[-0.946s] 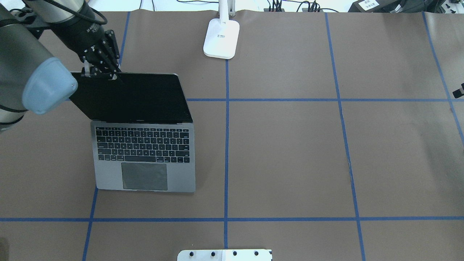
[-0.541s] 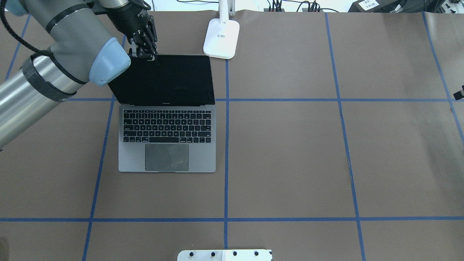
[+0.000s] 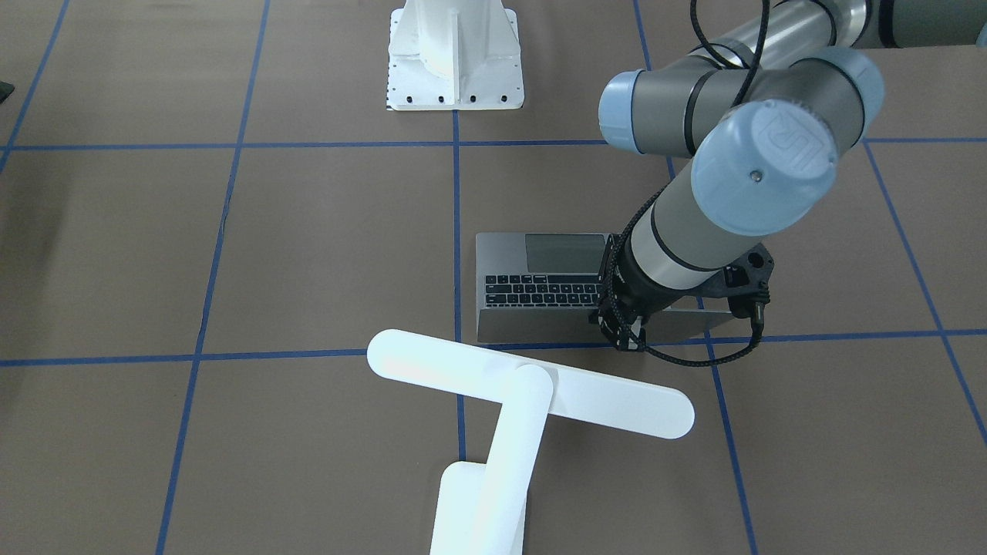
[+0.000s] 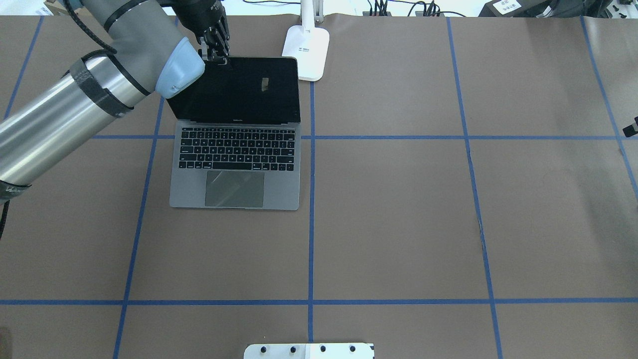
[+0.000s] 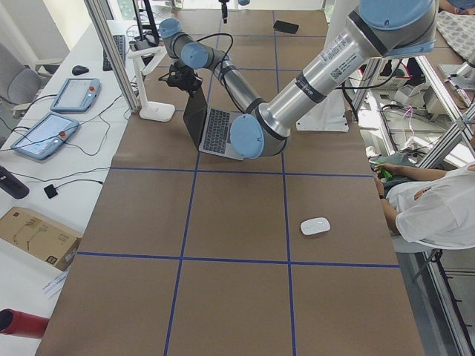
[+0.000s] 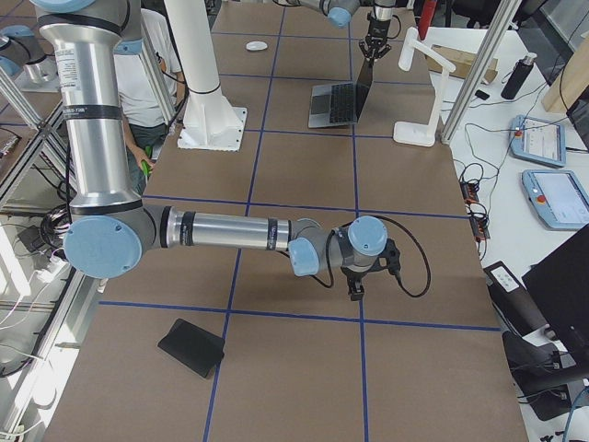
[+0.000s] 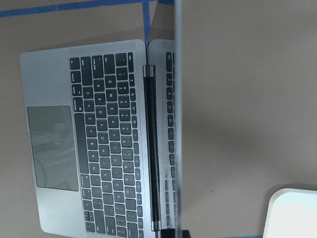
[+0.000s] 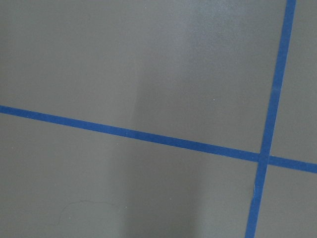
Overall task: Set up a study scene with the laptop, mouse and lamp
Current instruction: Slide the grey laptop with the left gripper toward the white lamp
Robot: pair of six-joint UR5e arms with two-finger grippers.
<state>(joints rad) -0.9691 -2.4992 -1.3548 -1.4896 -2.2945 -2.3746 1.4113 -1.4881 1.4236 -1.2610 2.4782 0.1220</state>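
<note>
Grip status, left gripper (image 4: 217,56): clamped on the top edge of the laptop (image 4: 234,164) lid, close to its middle. Hung over the lid from the far-left side, pointing down. In the wrist view, showed the lid edge running straight through mid-frame, with one dark fingertip (image 7: 177,233) at the bottom.

Position of laptop: open on the brown-papered table (image 4: 398,224), far-left area, base flat, keyboard and trackpad on the near side, screen dark and standing close to upright. Sat square to the blue tape (image 4: 311,249) grid, right edge just left of the centre line.

Next out, lamp (image 3: 532,393): stood at the far edge, just right of the lid's right corner. Base looked apart from the lid in the wrist view. Had its bar head lying across the centre line, above the table, beyond the lid.

Further left, mouse (image 5: 315,225): lay well apart from the laptop, out toward the left end of the table, near half, on bare paper, touching nothing.

Other side, right gripper (image 6: 353,293): pointed down over the right end of the table, near a tape crossing. Seen only in the right side view, fingers apart. Wrist camera showed only paper and tape.

Also on the table: white mount (image 4: 309,350) at the near edge, centre, and black mat (image 6: 191,347) past the right gripper, toward the right end.
</note>
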